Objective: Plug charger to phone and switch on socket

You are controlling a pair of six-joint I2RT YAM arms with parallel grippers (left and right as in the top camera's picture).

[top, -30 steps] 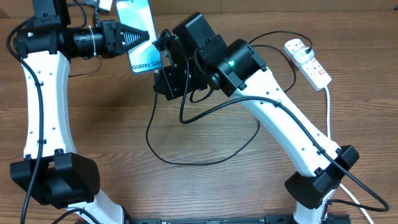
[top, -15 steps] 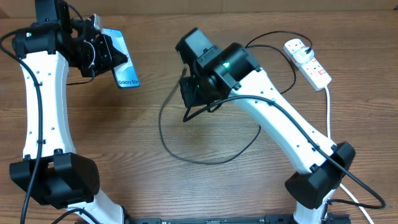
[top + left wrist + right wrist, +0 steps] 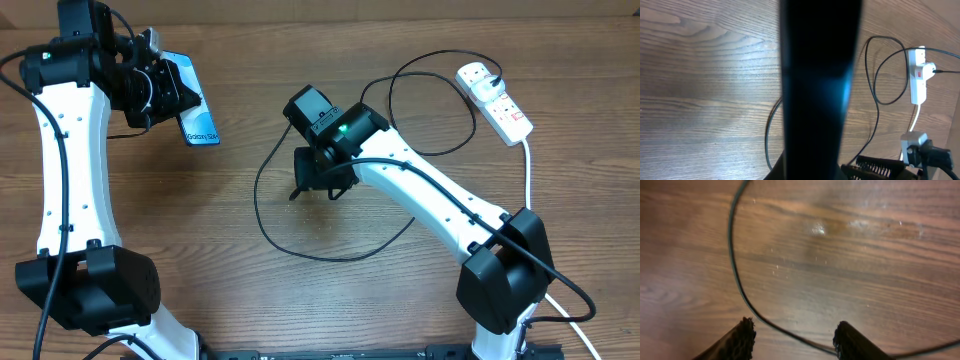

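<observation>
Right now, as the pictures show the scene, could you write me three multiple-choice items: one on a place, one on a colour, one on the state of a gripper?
1. Where in the overhead view lies the white oblong power strip?
A. upper right
B. lower left
C. centre

2. What colour is the long thin cable looped on the wooden table?
A. red
B. black
C. yellow

3. How is the right gripper?
A. shut on the cable
B. shut on the power strip
C. open

Answers:
1 A: it lies near the far right edge.
2 B: it shows black against the wood.
3 C: the right wrist view shows its fingers apart, with the cable lying on the table between them.
</observation>
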